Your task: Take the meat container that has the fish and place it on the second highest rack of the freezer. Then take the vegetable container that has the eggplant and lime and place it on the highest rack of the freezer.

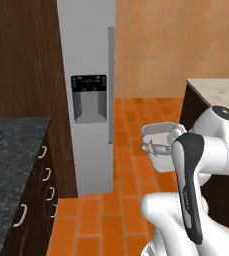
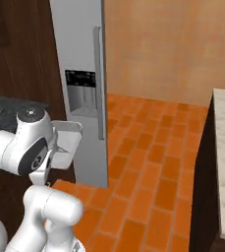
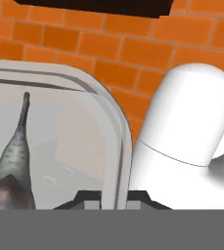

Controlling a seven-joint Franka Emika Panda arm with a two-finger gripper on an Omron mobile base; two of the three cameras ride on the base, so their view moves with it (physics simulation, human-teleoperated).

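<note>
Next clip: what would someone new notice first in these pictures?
The white arm carries a clear container with the fish in it, held above the orange tile floor; the gripper is shut on the container's rim. Ahead stands the tall silver freezer, door closed, dispenser panel facing the robot.

Even, flat rendered light; slightly soft.
</note>
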